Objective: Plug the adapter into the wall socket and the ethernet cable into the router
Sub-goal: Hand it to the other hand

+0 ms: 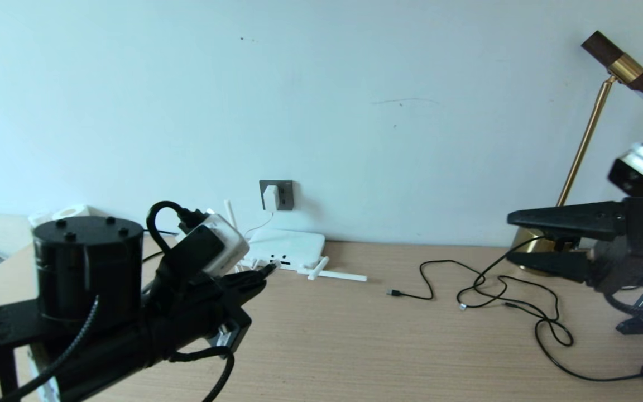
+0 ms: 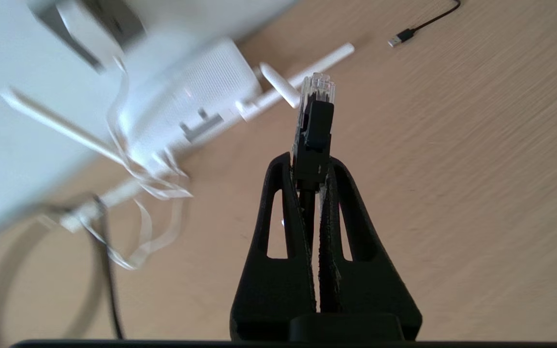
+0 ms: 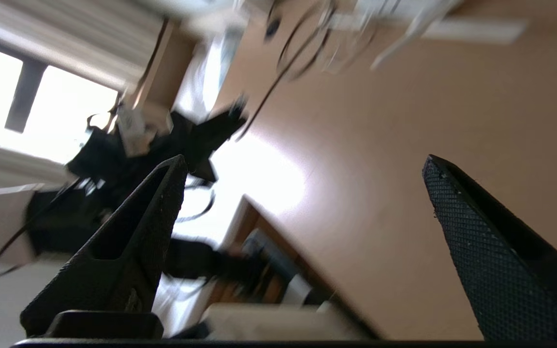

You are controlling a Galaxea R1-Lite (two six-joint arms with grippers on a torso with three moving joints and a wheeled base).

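While adapter (image 1: 270,197) sits in wall socket (image 1: 283,195): left gripper (image 1: 265,271) jaws clamped on ethernet cable (image 2: 313,126), beside router (image 1: 288,248); right gripper (image 1: 508,239) jaws apart, frame right.

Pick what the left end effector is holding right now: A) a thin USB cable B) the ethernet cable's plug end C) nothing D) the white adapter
B: in the left wrist view the left end effector is shut on the ethernet cable, its clear clip plug sticking out past the fingertips toward the router; the adapter sits in the wall socket.
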